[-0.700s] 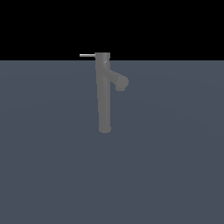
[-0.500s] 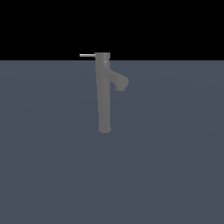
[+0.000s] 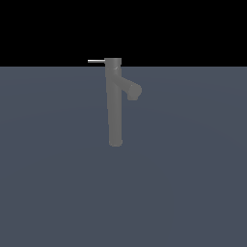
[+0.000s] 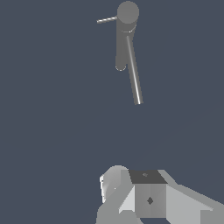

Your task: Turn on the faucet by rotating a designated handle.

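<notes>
The faucet (image 3: 114,103) is a tall slim grey column standing upright on the dark floor, with a stubby spout (image 3: 131,89) angled down toward the exterior view's right. The handle (image 3: 96,61) is a thin silver rod sticking out from the top cap toward the exterior view's left. In the wrist view I look down on the faucet (image 4: 127,26) from above, and the handle (image 4: 106,20) shows beside its cap. The gripper does not show in the exterior view. Only white and grey boxy parts of the gripper (image 4: 146,197) show in the wrist view, well apart from the faucet. Its jaws are not clear.
The flat dark grey-blue floor (image 3: 193,183) surrounds the faucet on all sides. A black background lies behind the faucet's top in the exterior view. No other objects show.
</notes>
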Available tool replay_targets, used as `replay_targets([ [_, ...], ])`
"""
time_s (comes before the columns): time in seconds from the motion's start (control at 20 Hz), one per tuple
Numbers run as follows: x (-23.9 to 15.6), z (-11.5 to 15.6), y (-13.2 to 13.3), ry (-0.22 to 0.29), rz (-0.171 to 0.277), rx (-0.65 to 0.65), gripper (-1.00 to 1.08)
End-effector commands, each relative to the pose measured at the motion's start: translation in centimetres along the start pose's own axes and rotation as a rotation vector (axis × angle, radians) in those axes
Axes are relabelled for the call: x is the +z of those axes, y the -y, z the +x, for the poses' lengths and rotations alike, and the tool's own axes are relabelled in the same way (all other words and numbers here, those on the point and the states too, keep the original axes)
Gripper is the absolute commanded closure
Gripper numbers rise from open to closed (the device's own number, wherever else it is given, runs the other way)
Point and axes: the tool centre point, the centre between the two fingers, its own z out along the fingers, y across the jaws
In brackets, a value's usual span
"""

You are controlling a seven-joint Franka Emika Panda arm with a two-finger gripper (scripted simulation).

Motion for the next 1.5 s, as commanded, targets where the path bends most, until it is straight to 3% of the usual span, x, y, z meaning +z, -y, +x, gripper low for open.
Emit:
replay_targets([
  [0.0, 0.0, 0.2, 0.0, 0.000, 0.000, -0.001, 1.08],
  [0.6, 1.1, 5.2, 0.3, -0.003, -0.008, -0.026, 1.08],
  [1.45, 8.2, 19.4, 1.8, -0.012, -0.022, -0.106, 1.08],
])
